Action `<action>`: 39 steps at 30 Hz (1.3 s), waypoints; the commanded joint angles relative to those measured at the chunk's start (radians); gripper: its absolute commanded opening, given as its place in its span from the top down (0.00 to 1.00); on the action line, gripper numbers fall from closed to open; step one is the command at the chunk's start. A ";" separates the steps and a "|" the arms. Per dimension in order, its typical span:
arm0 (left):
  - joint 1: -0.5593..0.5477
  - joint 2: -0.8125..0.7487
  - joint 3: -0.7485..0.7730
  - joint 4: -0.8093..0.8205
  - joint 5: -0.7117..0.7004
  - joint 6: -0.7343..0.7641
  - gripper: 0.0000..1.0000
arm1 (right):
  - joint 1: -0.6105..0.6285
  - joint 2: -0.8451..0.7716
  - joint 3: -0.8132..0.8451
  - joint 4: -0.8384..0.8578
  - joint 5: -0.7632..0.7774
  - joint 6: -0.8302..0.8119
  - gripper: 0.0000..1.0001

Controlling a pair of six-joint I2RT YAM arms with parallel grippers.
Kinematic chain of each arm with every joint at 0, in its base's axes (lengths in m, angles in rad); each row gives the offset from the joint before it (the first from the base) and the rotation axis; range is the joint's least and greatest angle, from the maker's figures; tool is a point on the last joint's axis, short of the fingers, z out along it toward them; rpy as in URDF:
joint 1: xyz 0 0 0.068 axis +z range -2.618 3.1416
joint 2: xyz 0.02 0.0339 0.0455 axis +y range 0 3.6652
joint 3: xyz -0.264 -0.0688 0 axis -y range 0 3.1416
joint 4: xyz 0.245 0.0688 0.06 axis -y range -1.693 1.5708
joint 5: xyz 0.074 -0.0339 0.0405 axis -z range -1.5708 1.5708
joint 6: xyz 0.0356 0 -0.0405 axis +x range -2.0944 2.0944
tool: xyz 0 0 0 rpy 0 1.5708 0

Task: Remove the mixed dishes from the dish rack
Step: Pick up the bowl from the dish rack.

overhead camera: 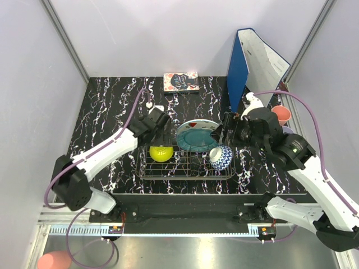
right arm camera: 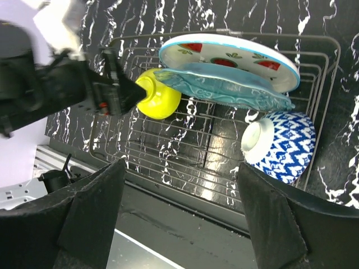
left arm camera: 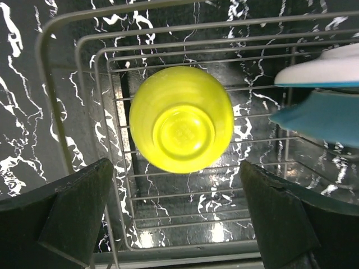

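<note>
- Left wrist view: the left gripper is spread wide. Its two dark fingers stand on either side of the yellow bowl and do not touch it.
- The bowl sits upside down, foot ring up, on the wires of the rack near the left end. I judge that the wide opening is meant to go around the round wall, because an upside-down bowl gives no rim to pinch from above.
- Right wrist view: the right gripper is also spread and holds nothing. It hangs over the front side of the rack, apart from every dish, so I think it waits or chooses its target.
- Behind it, the teal plate and the white plate with red marks lean together along the back of the rack. The wires keep them on edge. The blue bowl lies tilted at the right end, just beside the teal plate.
- This view shows the left gripper from the side, higher than the yellow bowl. The left wrist view looks straight down and cannot show this height.
- Top view: only here the pink cup appears. It stands on the table, outside the rack on the right, beyond the right arm.
- With four dishes in the rack, I judge that most of the unloading is not done.
</note>
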 commanded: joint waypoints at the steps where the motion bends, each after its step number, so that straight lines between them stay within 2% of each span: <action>1: -0.002 0.057 0.036 0.078 0.005 0.002 0.01 | 0.009 -0.023 -0.002 0.072 -0.002 -0.054 0.12; 11: -0.001 0.152 -0.022 0.184 0.049 -0.031 0.01 | 0.007 0.021 0.066 0.066 -0.035 -0.109 0.11; 20: 0.027 0.192 -0.090 0.228 0.065 -0.045 0.02 | 0.007 0.035 0.046 0.066 -0.045 -0.112 0.11; 24: 0.030 0.181 -0.105 0.231 0.063 -0.038 0.11 | 0.007 0.028 0.031 0.069 -0.042 -0.105 0.11; 28: 0.030 0.155 -0.113 0.230 0.058 -0.032 0.30 | 0.007 0.025 0.023 0.075 -0.037 -0.099 0.11; 30: 0.030 0.129 -0.113 0.227 0.057 -0.026 0.42 | 0.007 0.026 0.023 0.078 -0.040 -0.096 0.11; 32: 0.030 0.112 -0.110 0.213 0.049 -0.018 0.51 | 0.007 0.028 0.024 0.080 -0.038 -0.096 0.12; 33: 0.030 0.102 -0.108 0.209 0.048 -0.017 0.60 | 0.009 0.028 0.023 0.083 -0.040 -0.096 0.12; 36: 0.030 0.070 -0.101 0.192 0.043 -0.009 0.76 | 0.007 0.031 0.017 0.089 -0.038 -0.094 0.12; 38: 0.030 0.048 -0.096 0.175 0.037 -0.008 0.78 | 0.007 0.032 0.012 0.094 -0.043 -0.092 0.12; 39: 0.030 0.042 -0.093 0.169 0.035 -0.006 0.75 | 0.007 0.034 0.012 0.098 -0.046 -0.091 0.12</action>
